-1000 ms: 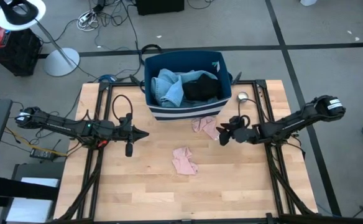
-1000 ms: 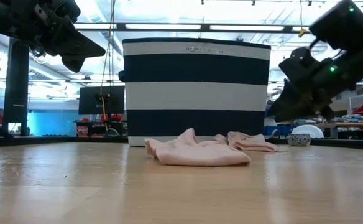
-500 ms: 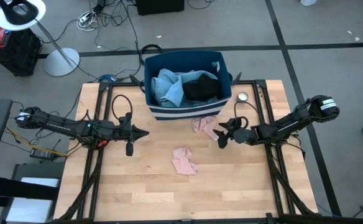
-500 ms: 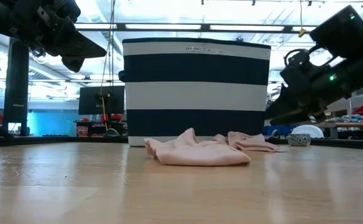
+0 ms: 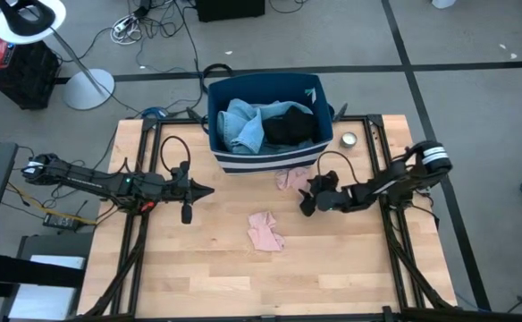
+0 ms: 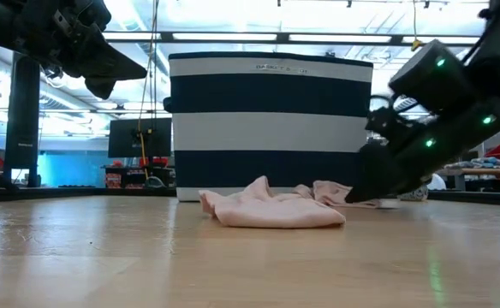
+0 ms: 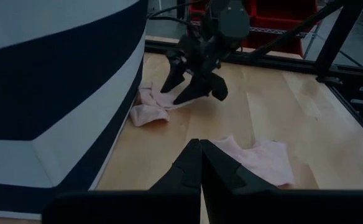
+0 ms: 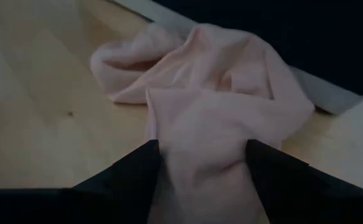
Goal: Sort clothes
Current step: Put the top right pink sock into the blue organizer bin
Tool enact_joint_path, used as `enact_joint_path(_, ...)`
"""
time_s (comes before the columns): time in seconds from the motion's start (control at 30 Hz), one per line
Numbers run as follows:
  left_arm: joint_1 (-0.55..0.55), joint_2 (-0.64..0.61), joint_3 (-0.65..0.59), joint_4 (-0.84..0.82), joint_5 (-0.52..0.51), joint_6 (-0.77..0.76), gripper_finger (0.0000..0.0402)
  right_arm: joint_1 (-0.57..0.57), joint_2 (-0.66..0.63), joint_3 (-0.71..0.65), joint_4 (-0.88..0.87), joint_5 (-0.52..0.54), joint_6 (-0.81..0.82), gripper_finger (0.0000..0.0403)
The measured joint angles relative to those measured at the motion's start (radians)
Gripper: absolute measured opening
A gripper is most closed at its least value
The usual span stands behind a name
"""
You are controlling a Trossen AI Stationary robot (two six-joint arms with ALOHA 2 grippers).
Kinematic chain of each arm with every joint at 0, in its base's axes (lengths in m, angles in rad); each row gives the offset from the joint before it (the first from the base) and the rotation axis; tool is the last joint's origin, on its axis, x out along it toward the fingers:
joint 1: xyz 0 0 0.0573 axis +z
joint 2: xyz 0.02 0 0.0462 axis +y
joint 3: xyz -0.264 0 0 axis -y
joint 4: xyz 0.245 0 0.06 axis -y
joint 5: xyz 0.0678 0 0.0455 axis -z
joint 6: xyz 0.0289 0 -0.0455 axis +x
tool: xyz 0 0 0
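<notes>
A navy bin with white stripes (image 5: 214,107) stands at the table's far middle, holding light blue denim (image 5: 243,123) and a black item (image 5: 292,127). One pink garment (image 5: 288,178) lies crumpled on the table at the bin's foot. A second pink garment (image 5: 265,231) lies nearer the table's middle. My right gripper (image 5: 307,201) is open and low over the first pink garment, its fingers on either side of a bulge of it (image 8: 200,143). My left gripper (image 5: 206,190) hangs shut above the table's left half, holding nothing. My right gripper comes at the pink garment by the bin slanting down from the table's right. Its two fingers (image 8: 128,174) stand on either side of a raised fold at the garment's near-right end (image 8: 197,124). I cannot tell whether they touch it. The garment lies slack on the table.
A small round object (image 5: 349,139) sits on the table at the bin's right. The bin's striped wall (image 6: 267,120) stands just behind the first pink garment. Bare wood lies toward the table's near edge. A lamp base (image 5: 88,88) and cables are on the floor beyond.
My right gripper has come down and gone toward the table's left, onto the pink garment by the bin, rolling as it went. Both pink garments lie as before.
</notes>
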Motion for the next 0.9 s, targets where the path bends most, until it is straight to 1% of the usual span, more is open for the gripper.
enact_joint_path(0.07, 0.000, 0.000, 0.000, -0.001, 0.000, 0.000, 0.0006, -0.013, 0.029, 0.019, 0.010, -0.024, -0.002, 0.0232)
enact_joint_path(0.13, 0.000, 0.000, 0.000, -0.001, 0.000, 0.000, 0.0006, -0.022, 0.039, 0.035, 0.015, -0.063, -0.005, 0.0206)
enact_joint_path(0.23, 0.000, 0.000, 0.000, -0.001, 0.000, 0.000, 0.0006, -0.027, 0.037, 0.058, 0.009, -0.130, -0.042, 0.0138)
enact_joint_path(0.33, 0.000, 0.000, 0.000, -0.001, 0.000, 0.000, 0.0006, -0.018, 0.032, 0.078, -0.003, -0.169, -0.082, 0.0050)
enact_joint_path(0.37, 0.000, 0.000, 0.000, 0.000, 0.000, 0.000, 0.0006, -0.014, 0.032, 0.084, -0.004, -0.180, -0.094, 0.0026)
enact_joint_path(0.4, 0.000, 0.000, 0.000, 0.000, 0.000, 0.000, 0.0006, -0.011, 0.032, 0.090, -0.005, -0.190, -0.112, 0.0016)
enact_joint_path(0.5, 0.000, 0.000, 0.000, -0.001, 0.000, 0.000, 0.0006, 0.002, 0.030, 0.104, -0.009, -0.195, -0.147, 0.0018)
enact_joint_path(0.67, 0.000, 0.000, 0.000, 0.000, 0.000, 0.000, 0.0006, 0.029, -0.005, 0.145, -0.006, -0.193, -0.220, 0.0007)
enact_joint_path(0.9, 0.000, 0.000, 0.000, 0.000, 0.000, 0.000, 0.0006, 0.060, -0.098, 0.263, -0.027, -0.187, -0.386, 0.0005)
